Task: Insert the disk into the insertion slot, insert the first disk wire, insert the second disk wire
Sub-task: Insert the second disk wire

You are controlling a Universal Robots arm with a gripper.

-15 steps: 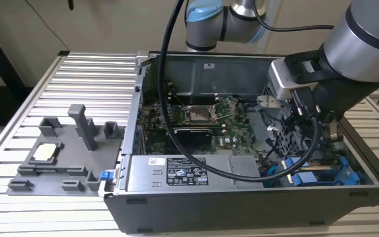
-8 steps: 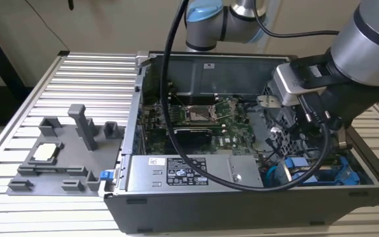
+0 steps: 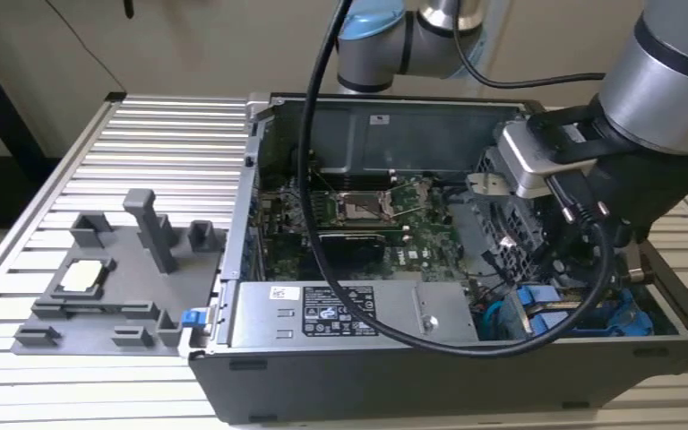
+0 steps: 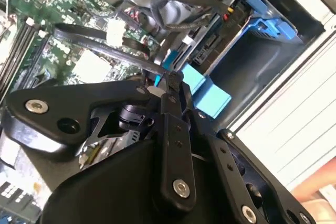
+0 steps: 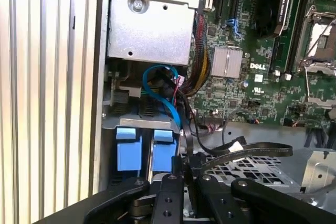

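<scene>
My gripper (image 4: 164,83) reaches down into the open computer case's corner on the exterior view's right, where the arm (image 3: 655,116) stands over it. Its black fingers (image 4: 176,129) are closed together on a thin black disk wire (image 5: 185,140), which ends at a black connector. The disk's bright blue carrier bracket (image 4: 268,22) sits inside the dark grey insertion slot (image 4: 247,61). Two blue tabs (image 5: 128,153) stick out just beside my fingers (image 5: 170,198). A blue cable (image 5: 157,90) loops above them. In the exterior view, blue parts (image 3: 547,309) show under the arm.
A grey metal box (image 3: 344,313) with a sticker fills the case's front. The green board (image 3: 368,228) carries the silver processor socket (image 3: 362,206). The arm's thick black cable (image 3: 320,224) drapes across the case. A grey fixture (image 3: 105,287) stands on the slatted table (image 3: 141,134).
</scene>
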